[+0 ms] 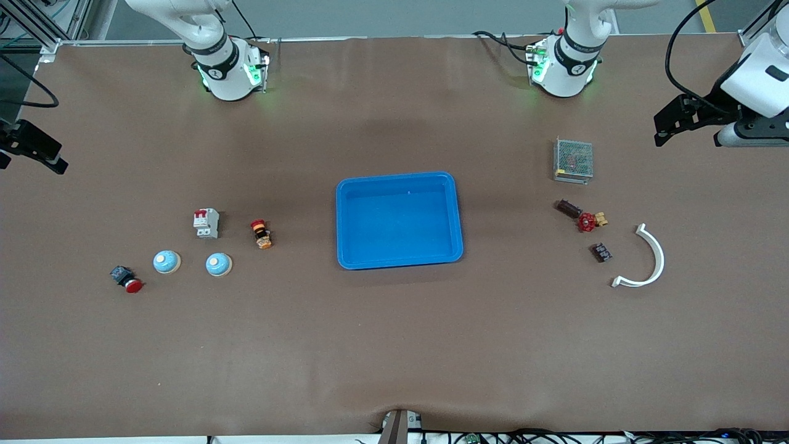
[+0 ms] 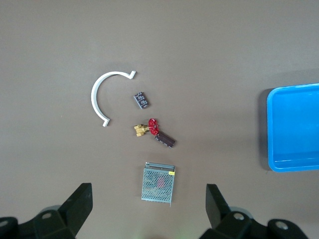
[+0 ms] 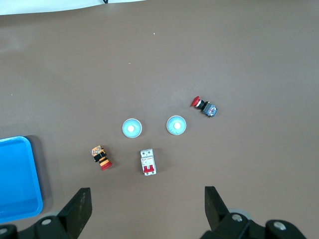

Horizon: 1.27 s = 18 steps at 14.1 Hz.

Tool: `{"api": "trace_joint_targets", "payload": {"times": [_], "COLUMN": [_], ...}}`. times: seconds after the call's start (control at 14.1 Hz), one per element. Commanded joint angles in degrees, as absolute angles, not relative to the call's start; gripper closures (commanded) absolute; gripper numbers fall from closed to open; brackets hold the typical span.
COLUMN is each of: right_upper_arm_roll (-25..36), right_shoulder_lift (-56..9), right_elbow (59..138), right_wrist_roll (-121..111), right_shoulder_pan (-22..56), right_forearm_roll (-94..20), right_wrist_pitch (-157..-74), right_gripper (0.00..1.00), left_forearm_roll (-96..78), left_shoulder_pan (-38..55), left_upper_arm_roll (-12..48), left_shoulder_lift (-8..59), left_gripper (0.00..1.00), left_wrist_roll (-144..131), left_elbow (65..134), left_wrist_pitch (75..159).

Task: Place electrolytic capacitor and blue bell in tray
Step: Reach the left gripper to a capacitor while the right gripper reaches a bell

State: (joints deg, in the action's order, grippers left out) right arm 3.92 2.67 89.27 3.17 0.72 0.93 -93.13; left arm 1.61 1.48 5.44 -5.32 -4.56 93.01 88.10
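The bright blue tray (image 1: 338,222) lies with nothing in it at the table's middle. Two blue bells (image 1: 166,261) (image 1: 218,264) sit side by side toward the right arm's end, also seen from the right wrist (image 3: 131,128) (image 3: 176,125). The electrolytic capacitor (image 1: 568,207), a small dark cylinder, lies toward the left arm's end, touching a red-knobbed brass valve (image 1: 590,221); the left wrist view shows it too (image 2: 165,139). My left gripper (image 1: 687,126) (image 2: 149,199) hangs open high over its end of the table. My right gripper (image 1: 31,157) (image 3: 147,204) hangs open over the other end.
Near the capacitor are a metal mesh box (image 1: 573,160), a small black part (image 1: 602,251) and a white curved piece (image 1: 647,259). Near the bells are a white circuit breaker (image 1: 206,222), an orange-red switch (image 1: 261,234) and a red push button (image 1: 127,279).
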Motion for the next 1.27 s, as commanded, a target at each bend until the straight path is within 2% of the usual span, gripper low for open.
{"api": "trace_joint_targets", "payload": {"times": [0.0, 0.5, 0.85, 1.06, 1.2], "right_upper_arm_roll": [3.52, 3.69, 3.69, 3.69, 3.69], "right_shoulder_lift": [3.08, 2.90, 2.81, 2.90, 2.99], "right_elbow": [89.12, 87.10, 90.69, 98.58, 105.52], "right_wrist_roll": [3.34, 3.16, 3.86, 3.96, 3.96], "right_shoulder_pan": [0.35, 0.35, 0.35, 0.44, 0.79], "right_forearm_roll": [0.26, 0.35, 0.18, 0.18, 0.18], "right_wrist_pitch": [-92.55, -90.62, -91.40, -95.52, -101.39], "right_gripper": [0.00, 0.00, 0.00, 0.00, 0.00], "left_forearm_roll": [2.81, 4.48, 6.59, 5.80, 5.80], "left_shoulder_pan": [1.49, 1.06, -1.40, -3.60, -3.95], "left_upper_arm_roll": [5.54, 5.01, 5.18, 5.36, 5.45], "left_shoulder_lift": [-5.45, -4.66, -4.92, -6.32, -6.76], "left_gripper": [0.00, 0.00, 0.00, 0.00, 0.00], "left_wrist_roll": [-4.31, -4.31, -6.06, -8.69, -13.33], "left_elbow": [92.72, 94.47, 104.04, 112.74, 120.02], "left_wrist_pitch": [87.98, 87.80, 90.78, 97.71, 104.02]}}
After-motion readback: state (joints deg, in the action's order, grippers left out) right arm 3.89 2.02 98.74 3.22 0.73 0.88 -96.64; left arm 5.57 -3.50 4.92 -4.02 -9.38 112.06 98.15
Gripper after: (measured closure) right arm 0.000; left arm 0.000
